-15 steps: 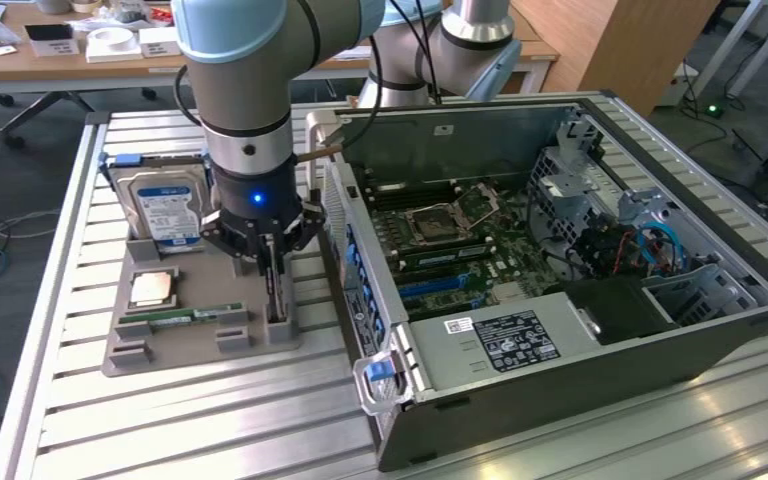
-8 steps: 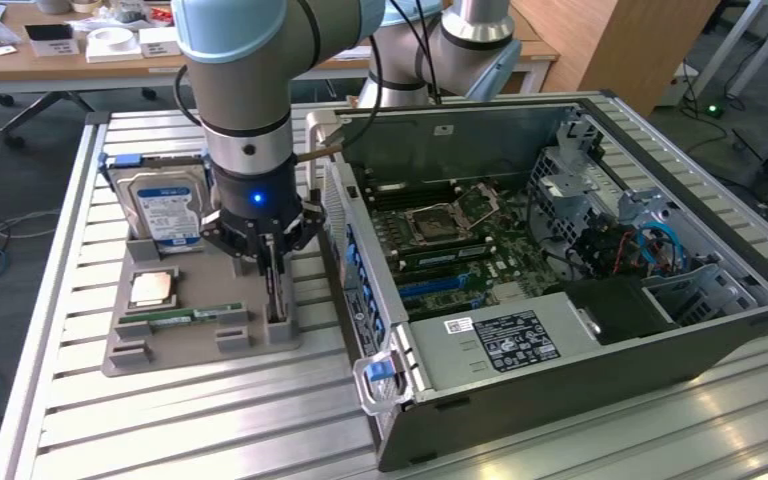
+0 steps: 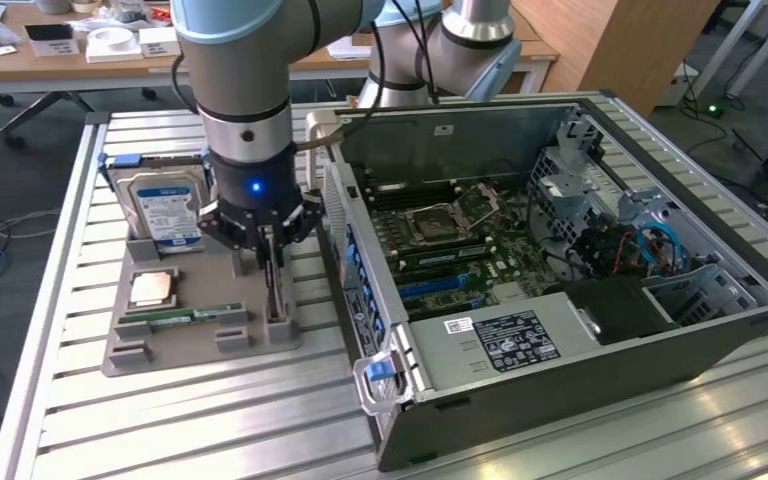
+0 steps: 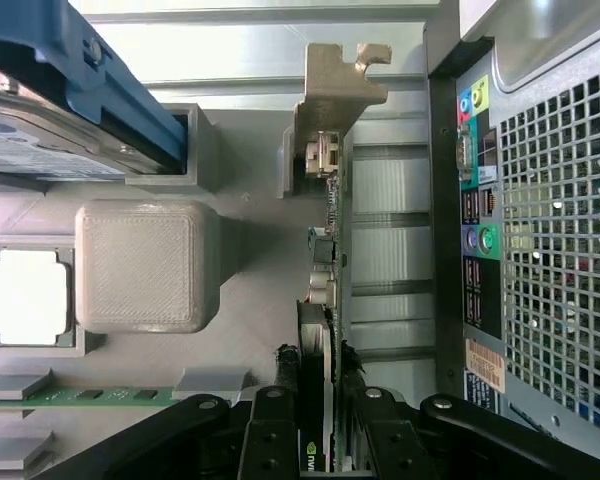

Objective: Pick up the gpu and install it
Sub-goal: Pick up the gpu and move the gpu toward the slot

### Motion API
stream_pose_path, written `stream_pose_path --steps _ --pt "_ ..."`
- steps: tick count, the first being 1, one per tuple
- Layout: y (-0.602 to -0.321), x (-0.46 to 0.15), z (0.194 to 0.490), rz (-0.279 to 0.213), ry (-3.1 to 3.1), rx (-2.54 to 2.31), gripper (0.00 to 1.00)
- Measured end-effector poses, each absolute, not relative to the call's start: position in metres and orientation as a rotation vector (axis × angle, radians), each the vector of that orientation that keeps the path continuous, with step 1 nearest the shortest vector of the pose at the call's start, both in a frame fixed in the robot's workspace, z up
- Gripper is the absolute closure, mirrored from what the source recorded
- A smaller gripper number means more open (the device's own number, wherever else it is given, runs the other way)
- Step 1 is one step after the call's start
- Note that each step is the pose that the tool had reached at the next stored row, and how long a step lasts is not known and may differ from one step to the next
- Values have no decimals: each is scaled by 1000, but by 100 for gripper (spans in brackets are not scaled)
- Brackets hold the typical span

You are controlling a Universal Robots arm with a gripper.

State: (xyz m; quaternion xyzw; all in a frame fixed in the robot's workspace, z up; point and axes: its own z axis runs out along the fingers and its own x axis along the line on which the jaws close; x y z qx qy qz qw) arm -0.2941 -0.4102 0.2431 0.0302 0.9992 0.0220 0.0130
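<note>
Your end effector (image 3: 272,262) is down low over the gray tray (image 3: 177,350) on the desk (image 3: 157,425). It is grasping the gpu (image 3: 276,295). In the wrist view you can see one finger (image 4: 280,395) on each side of the thin card (image 4: 323,300), pressed close against it. The gpu stands up on its thin edge in the tray, on the side next to the open computer case (image 3: 558,250). Its metal bracket (image 4: 335,85) is at the far end from the fingers. The hard drive (image 3: 164,205), a square chip (image 3: 155,288) and a green memory stick (image 3: 177,317) sit in the same tray.
</note>
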Motion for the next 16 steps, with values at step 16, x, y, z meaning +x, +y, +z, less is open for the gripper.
stream_pose_path --steps 16 --pt "-410 -294 307 69 3114 94 74"
